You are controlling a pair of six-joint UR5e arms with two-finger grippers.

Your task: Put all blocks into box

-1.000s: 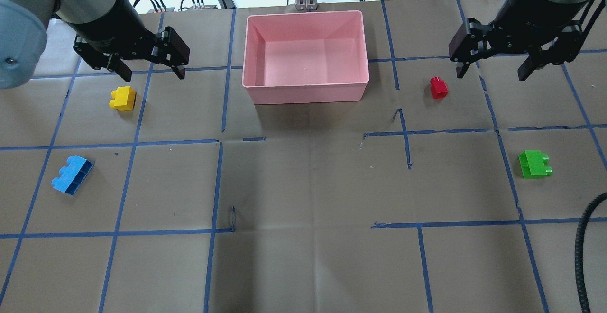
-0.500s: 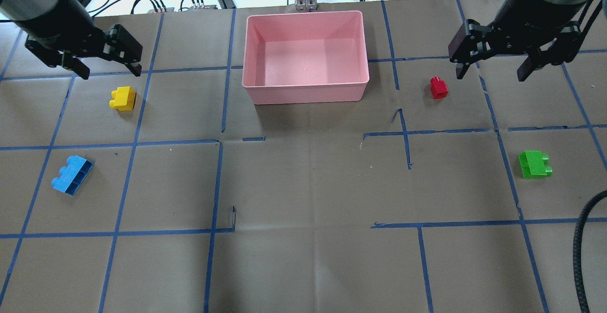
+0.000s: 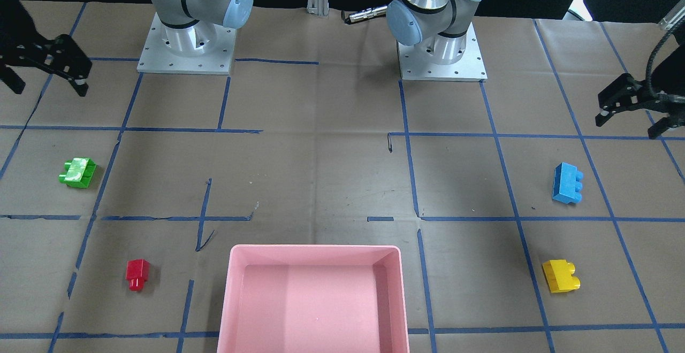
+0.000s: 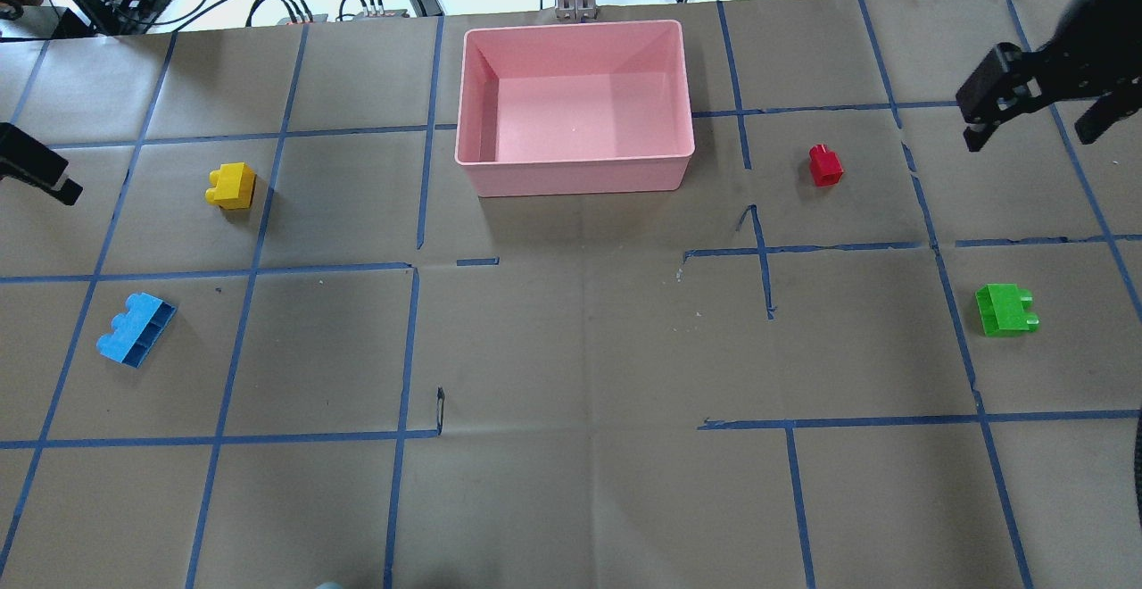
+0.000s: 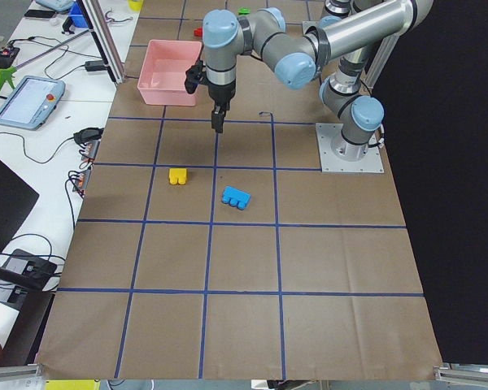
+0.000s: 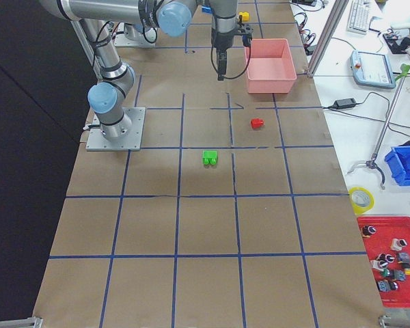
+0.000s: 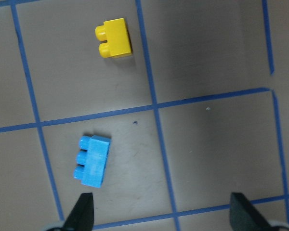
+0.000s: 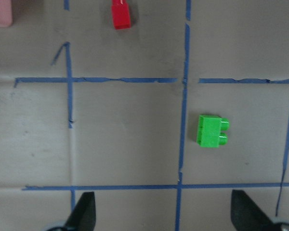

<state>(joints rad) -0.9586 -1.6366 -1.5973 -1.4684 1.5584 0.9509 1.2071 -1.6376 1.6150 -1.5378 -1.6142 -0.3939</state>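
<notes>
box [image 4: 571, 177] smooth plastic | green block [image 3: 78, 172] glossy plastic | table cover [image 4: 580, 348] matt paper

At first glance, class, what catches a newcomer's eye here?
The empty pink box at the far middle stands out first. Four bright blocks lie apart on the brown paper: yellow block and blue block on the robot's left, red block and green block on its right.

The yellow block [image 5: 177, 175] and blue block [image 5: 237, 197] lie near each other, well apart from the pink box [image 5: 164, 94].
</notes>
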